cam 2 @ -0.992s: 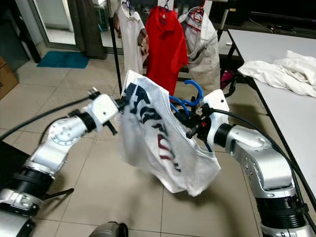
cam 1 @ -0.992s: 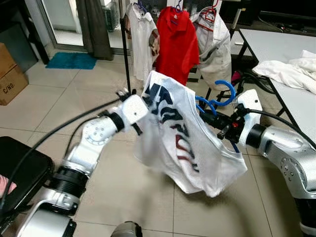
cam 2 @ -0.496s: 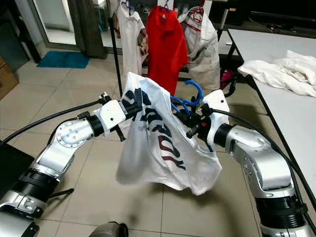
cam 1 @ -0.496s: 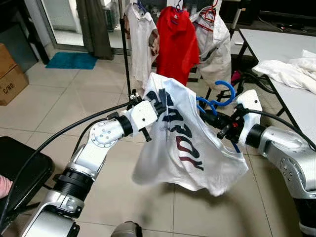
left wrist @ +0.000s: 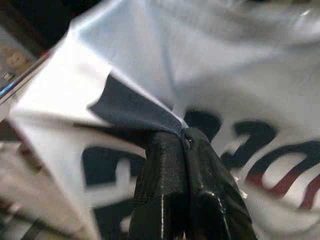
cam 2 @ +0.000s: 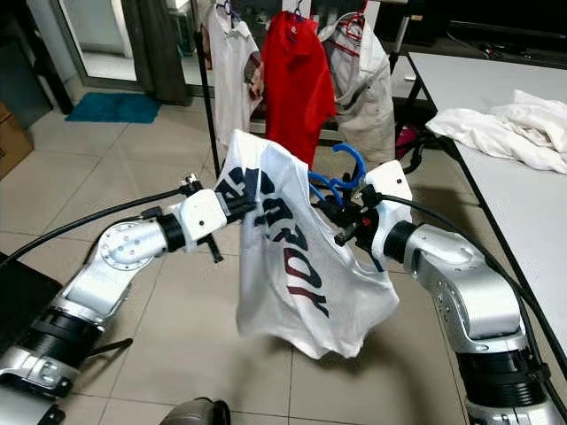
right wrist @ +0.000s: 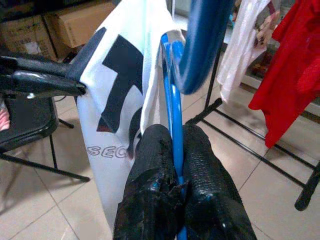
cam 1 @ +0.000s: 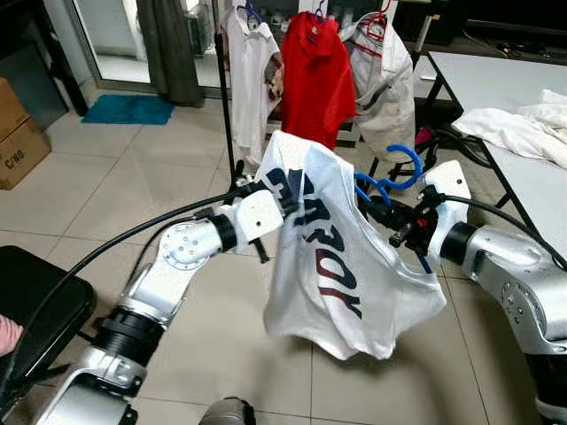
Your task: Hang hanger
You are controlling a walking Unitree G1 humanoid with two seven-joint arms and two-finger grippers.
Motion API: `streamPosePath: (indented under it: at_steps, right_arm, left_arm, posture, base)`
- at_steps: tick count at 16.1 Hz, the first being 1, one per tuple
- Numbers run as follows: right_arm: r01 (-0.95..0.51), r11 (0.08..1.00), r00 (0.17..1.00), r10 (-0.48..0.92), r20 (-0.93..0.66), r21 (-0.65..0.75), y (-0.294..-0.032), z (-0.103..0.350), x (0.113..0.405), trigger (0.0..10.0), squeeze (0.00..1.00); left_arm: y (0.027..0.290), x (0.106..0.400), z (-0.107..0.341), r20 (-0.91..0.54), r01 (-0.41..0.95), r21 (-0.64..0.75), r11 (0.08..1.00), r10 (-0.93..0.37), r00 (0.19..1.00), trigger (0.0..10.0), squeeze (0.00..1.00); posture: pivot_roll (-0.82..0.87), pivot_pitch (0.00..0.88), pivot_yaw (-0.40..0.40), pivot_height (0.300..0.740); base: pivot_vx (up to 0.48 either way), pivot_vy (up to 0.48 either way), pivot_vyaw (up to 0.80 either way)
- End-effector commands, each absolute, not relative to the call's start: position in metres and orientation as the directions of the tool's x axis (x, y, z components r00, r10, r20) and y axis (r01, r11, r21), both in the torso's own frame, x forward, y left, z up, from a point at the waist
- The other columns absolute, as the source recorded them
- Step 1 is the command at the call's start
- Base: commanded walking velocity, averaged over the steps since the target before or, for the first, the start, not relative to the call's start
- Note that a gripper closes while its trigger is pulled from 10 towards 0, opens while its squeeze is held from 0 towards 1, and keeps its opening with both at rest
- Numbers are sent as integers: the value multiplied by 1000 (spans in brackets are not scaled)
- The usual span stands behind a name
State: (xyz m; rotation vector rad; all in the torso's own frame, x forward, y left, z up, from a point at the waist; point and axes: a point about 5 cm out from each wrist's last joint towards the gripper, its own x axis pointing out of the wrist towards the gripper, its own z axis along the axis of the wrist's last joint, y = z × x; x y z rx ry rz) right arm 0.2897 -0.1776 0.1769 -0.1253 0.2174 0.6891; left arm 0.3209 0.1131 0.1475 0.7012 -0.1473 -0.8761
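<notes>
A white T-shirt [cam 1: 341, 266] with dark blue and red lettering hangs in mid-air between my two arms. It sits on a blue hanger [cam 1: 390, 181] whose hook curls up above my right wrist. My right gripper [cam 1: 376, 211] is shut on the blue hanger's stem, seen close in the right wrist view [right wrist: 172, 165]. My left gripper [cam 1: 285, 197] is shut on a fold of the shirt's printed front. Behind the shirt stands a black clothes rack [cam 1: 226, 97] with a white shirt [cam 1: 251, 66], a red shirt [cam 1: 317, 75] and a pale garment [cam 1: 385, 80] hanging on it.
A white table [cam 1: 523, 115] with crumpled white clothes [cam 1: 518, 128] runs along the right. A cardboard box [cam 1: 18, 133] stands at the far left, a teal mat [cam 1: 128, 108] lies by the door, and a black chair seat [cam 1: 31, 310] is at lower left.
My left gripper has moved right, toward the hanger, drawing the shirt's printed front with it. The shirt now hangs narrower and straighter. The right arm has held still.
</notes>
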Motion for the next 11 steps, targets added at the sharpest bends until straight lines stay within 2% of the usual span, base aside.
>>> streamPosePath:
  at_steps: [1,6,11]
  right_arm:
    - [-612,788,778,585,-228,-67,-183,184,294,10000,0]
    - [-559,824,821,534,-204,-91,-190,191,300,10000,0]
    - [-497,863,862,480,-163,-88,-195,198,307,10000,0]
  left_arm:
    - [123,323,140,-206,641,626,444,-699,685,0,0]
    - [148,324,126,-255,591,628,506,-584,771,0,0]
    - [143,317,115,-286,626,613,482,-603,745,0,0]
  posture:
    - [40,0,25,740]
    - [39,0,24,740]
    - [38,0,27,740]
  base:
    - [0,0,0]
    - [0,0,0]
    - [0,0,0]
